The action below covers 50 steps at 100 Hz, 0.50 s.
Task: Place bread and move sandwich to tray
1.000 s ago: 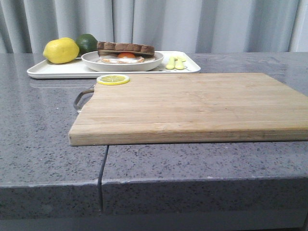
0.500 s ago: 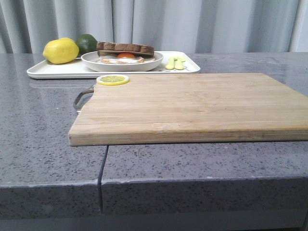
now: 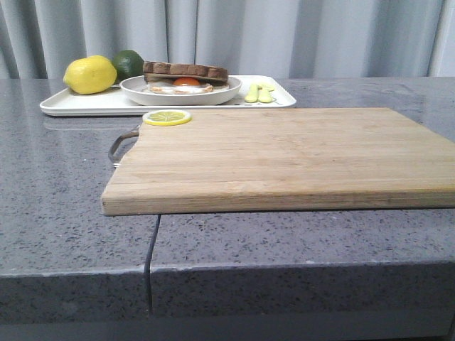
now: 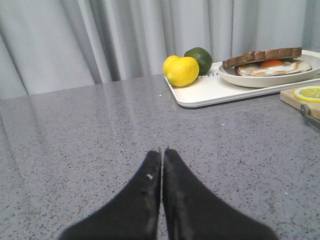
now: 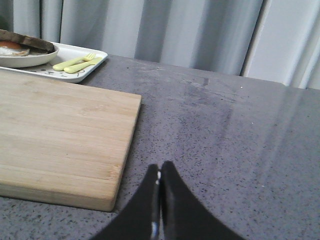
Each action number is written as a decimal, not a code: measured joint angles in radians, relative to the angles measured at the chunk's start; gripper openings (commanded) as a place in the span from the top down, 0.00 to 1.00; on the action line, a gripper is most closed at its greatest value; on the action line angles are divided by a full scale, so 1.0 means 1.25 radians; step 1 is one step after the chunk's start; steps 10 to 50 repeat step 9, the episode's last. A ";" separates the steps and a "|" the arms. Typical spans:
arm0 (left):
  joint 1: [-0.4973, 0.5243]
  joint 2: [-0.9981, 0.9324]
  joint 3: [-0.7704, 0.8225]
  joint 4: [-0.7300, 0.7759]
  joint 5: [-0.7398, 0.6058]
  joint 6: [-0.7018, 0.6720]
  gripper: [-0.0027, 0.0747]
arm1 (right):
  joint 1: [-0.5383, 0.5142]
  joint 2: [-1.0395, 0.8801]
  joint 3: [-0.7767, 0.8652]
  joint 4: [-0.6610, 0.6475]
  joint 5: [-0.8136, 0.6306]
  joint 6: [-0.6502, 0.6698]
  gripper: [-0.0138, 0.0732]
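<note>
Sandwich (image 3: pixel 185 80) on tray (image 3: pixel 71 104), left claw (image 4: pixel 162 152) closed empty, right claw (image 5: pixel 160 170) closed empty

Grey speckled stone counter (image 3: pixel 64 213) before pale pleated curtains (image 3: pixel 320 35).

Cutting board (image 3: pixel 284 156) showing matt grained wood; countertop (image 3: pixel 64 213) reflecting as polished speckled stone; tray (image 3: pixel 78 105) looking smooth, glossy.

The right gripper (image 5: pixel 160 172) hangs over the grey counter (image 5: pixel 225 130), jaws pressed together; beside it lies the wooden cutting board (image 5: pixel 60 135); beyond, the tray (image 5: pixel 90 55) carries yellow-green cutlery (image 5: pixel 77 62).
</note>
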<state>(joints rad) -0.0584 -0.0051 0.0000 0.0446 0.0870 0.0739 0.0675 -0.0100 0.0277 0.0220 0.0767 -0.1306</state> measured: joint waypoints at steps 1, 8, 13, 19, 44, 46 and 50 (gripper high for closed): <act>0.000 0.000 0.000 0.000 0.000 0.000 0.99 | 0.000 0.000 0.000 0.000 0.000 0.000 0.92; 0.000 0.000 0.000 0.000 0.000 0.000 0.99 | 0.000 0.000 0.000 0.000 0.000 0.000 0.92; 0.000 0.000 0.000 0.000 0.000 0.000 0.99 | 0.000 0.000 0.000 0.000 0.000 0.000 0.92; 0.000 0.000 0.000 0.000 0.000 0.000 0.99 | 0.000 0.000 0.000 0.000 0.000 0.000 0.92; 0.000 0.000 0.000 0.000 0.000 0.000 0.99 | 0.000 0.000 0.000 0.000 0.000 0.000 0.92; 0.000 0.000 0.000 0.000 0.000 0.000 0.99 | 0.000 0.000 0.000 0.000 0.000 0.000 0.92; 0.000 0.000 0.000 0.000 0.000 0.000 0.99 | 0.000 0.000 0.000 0.000 0.000 0.000 0.92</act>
